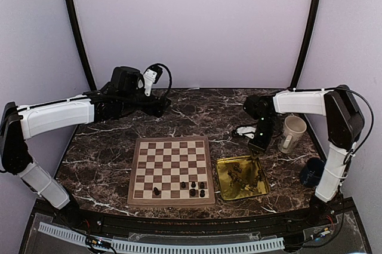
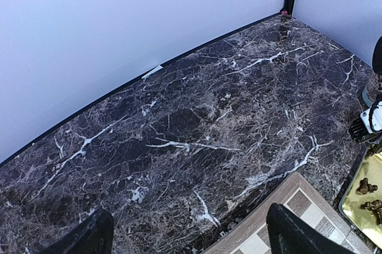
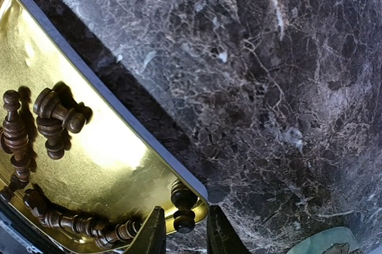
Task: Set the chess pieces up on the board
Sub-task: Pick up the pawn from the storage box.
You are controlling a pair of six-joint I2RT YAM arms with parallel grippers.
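from the overhead camera i see the board point(image 1: 172, 161) in the middle of the marble table point(image 1: 197, 110), with the gold tray point(image 1: 225, 167) just beside its right edge. a few chess pieces point(image 1: 193, 193) stand on the board's nearest rows, most of them grouped toward the right corner and one point(image 1: 156, 191) off on its own to the left. the rest lie heaped in the tray point(image 3: 113, 146), tipped over on their sides.

my right gripper point(image 3: 185, 221) is low over the tray's far corner. its jaws sit a narrow gap apart, on either side of a single piece point(image 3: 182, 197) lying in that corner. i cannot tell whether the fingers point(image 3: 156, 233) actually touch it.

my left gripper point(image 2: 190, 221) hangs over bare marble beyond the board's far left corner point(image 2: 286, 218). its jaws are spread wide and hold nothing.

a white mug point(image 1: 292, 133) stands on the table to the right of the right gripper.
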